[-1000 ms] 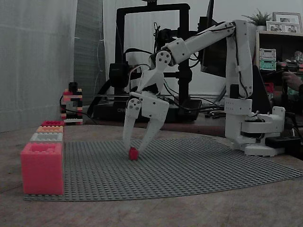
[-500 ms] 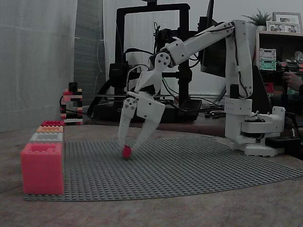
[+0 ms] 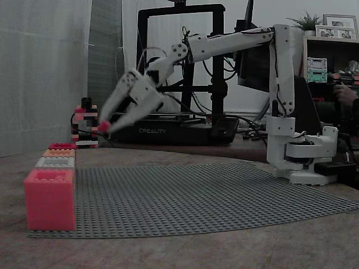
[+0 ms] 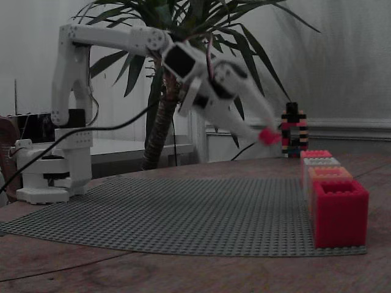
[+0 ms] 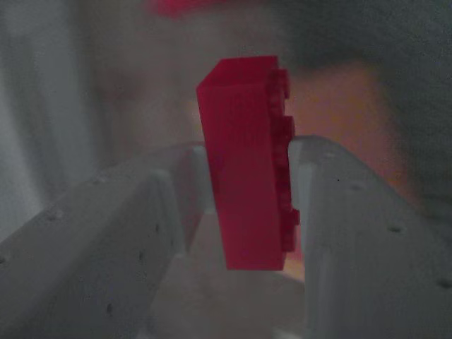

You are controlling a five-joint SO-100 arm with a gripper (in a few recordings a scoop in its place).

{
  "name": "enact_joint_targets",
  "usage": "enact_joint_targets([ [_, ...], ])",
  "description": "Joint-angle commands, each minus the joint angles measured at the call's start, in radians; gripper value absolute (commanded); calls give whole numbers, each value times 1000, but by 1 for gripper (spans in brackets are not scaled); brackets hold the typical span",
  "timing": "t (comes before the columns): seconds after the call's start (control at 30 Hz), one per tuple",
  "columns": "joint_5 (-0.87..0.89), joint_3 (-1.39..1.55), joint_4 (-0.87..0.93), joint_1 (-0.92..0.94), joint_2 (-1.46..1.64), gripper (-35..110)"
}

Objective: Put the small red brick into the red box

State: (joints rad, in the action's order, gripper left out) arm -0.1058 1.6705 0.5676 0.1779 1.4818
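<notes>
Fixed view: gripper (image 3: 104,124) clenched on the brick (image 3: 102,127), high over the mat (image 3: 224,196); red box (image 3: 50,199) sits lower right, well apart
Fixed view: brick (image 4: 267,136) hangs at the fingertips, short of the box (image 4: 339,210) at the row's near end; I'd carry it across until it's over the open top, come down close, then let go
Wrist view: brick (image 5: 247,162) pinched between the fingers (image 5: 353,233); long axis runs up the picture, poking past the tips; studs face the right-hand finger
</notes>
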Motion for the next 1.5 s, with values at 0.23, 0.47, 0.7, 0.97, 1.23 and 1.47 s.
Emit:
enact_joint_targets([
  [0.23, -57, -150, -227, 58, -118, 0],
  [0.47, -52, -186, -319, 84, -218, 0],
  [0.7, -49, -255, -365, 120, -310, 0],
  [0.97, -51, -318, -408, 133, -399, 0],
  [1.23, -54, -339, -454, 133, -440, 0],
  [1.47, -40, -359, -476, 132, -471, 7],
])
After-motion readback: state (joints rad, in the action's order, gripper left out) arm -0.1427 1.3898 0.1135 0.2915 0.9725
